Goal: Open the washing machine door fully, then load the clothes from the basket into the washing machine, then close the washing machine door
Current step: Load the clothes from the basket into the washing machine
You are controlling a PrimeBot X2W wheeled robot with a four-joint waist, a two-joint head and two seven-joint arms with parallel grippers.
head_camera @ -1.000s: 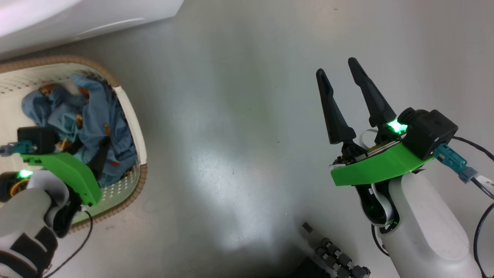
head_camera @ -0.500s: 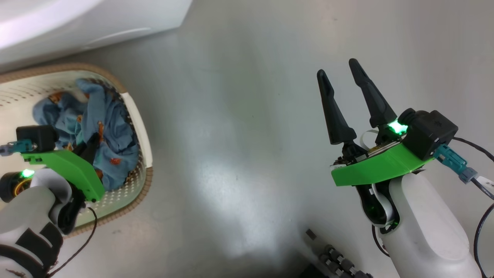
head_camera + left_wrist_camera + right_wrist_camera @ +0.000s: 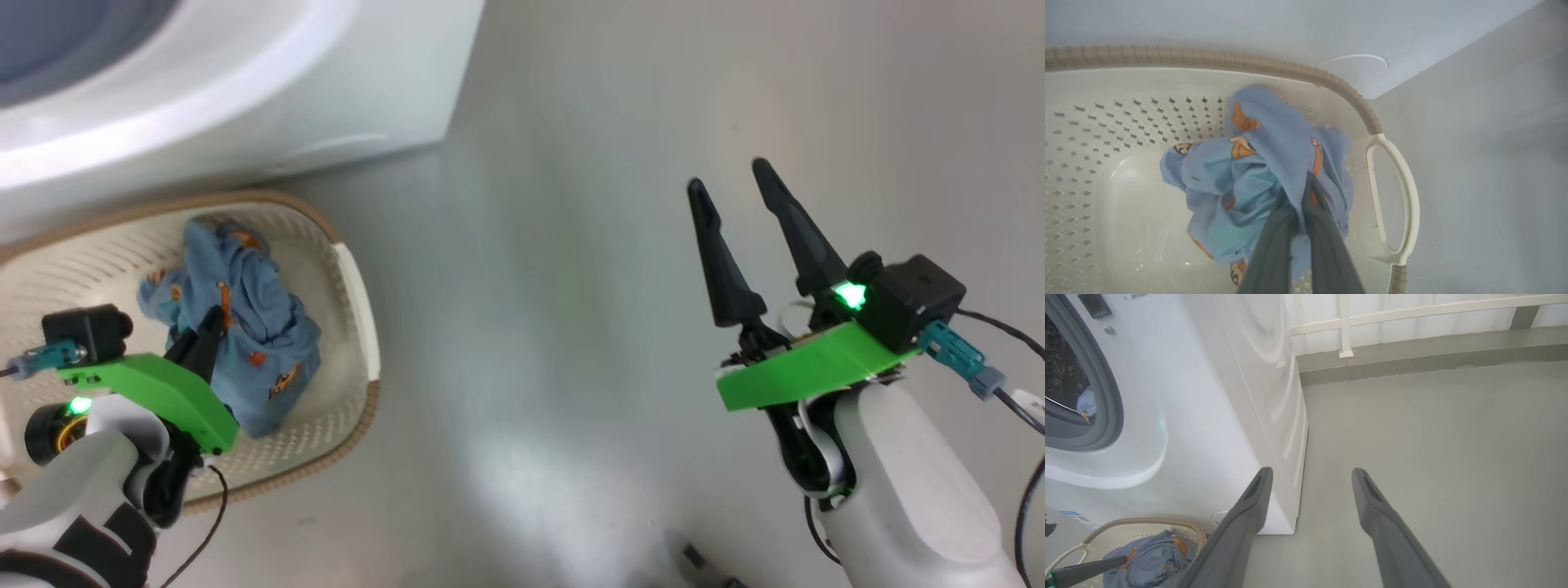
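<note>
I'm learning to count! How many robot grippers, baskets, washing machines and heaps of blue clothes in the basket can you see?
Grippers: 2, the left gripper and the right gripper
Baskets: 1, the basket
Washing machines: 1, the washing machine
Heaps of clothes in the basket: 1, the clothes
Total: 5

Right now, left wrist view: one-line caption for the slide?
Left gripper shut on a fold of the blue printed clothes, bunched inside the cream perforated basket.
</note>
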